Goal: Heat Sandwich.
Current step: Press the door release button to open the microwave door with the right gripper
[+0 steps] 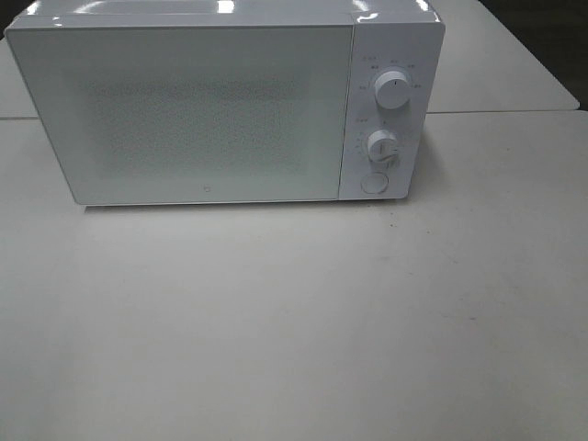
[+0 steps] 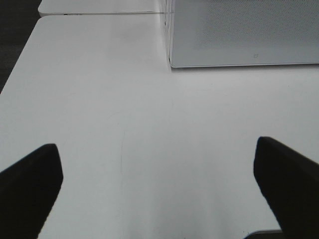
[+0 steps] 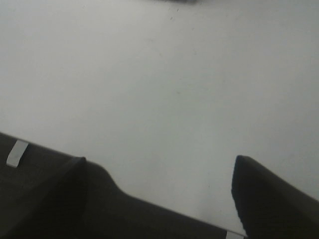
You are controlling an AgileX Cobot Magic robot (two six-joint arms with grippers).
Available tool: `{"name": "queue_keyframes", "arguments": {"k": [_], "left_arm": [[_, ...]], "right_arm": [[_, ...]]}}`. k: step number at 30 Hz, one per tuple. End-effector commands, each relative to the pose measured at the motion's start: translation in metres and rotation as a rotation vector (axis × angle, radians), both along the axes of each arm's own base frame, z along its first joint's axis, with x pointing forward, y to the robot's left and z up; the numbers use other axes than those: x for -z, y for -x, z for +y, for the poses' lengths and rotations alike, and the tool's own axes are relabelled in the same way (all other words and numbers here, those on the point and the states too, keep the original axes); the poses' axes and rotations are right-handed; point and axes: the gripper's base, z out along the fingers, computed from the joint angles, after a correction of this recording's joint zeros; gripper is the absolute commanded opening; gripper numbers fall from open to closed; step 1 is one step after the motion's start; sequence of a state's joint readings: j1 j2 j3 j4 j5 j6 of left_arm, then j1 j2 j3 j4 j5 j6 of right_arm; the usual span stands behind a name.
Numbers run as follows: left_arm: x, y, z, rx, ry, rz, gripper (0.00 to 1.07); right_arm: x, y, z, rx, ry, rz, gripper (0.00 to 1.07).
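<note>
**Microwave closed, both hands open**

The white microwave (image 1: 211,110) fills the upper part of the high view. Its door (image 1: 184,115) is shut, and two knobs (image 1: 393,90) (image 1: 382,145) and a round button (image 1: 373,182) sit right of centre. The pale tabletop (image 1: 294,322) takes the lower half. The left hand (image 2: 157,147) hangs over the tabletop near the microwave's front corner, fingers spread wide, gripping nothing. The right hand (image 3: 159,160) stands open above the tabletop, holding nothing. The sandwich shows in no view, and the frosted door hides the microwave's inside.
</note>
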State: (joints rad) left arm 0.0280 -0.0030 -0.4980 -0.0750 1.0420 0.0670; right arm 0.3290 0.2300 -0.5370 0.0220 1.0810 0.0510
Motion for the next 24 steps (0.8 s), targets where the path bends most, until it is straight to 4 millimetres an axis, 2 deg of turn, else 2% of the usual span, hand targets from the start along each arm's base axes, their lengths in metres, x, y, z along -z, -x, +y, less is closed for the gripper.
{"name": "queue_keyframes", "arguments": {"k": [1,12,24], "left_arm": [[0.000,0.004,-0.001,0.000,0.012,-0.033,1.03],[0.000,0.004,-0.001,0.000,0.012,-0.033,1.03],[0.000,0.004,-0.001,0.000,0.012,-0.033,1.03]], "right_arm": [[0.005,0.007,-0.005,0.066,-0.005,-0.111,0.76],[0.005,0.033,-0.010,0.204,-0.036,-0.282,0.76],[0.005,0.032,-0.010,0.234,-0.030,-0.280,0.76]]}}
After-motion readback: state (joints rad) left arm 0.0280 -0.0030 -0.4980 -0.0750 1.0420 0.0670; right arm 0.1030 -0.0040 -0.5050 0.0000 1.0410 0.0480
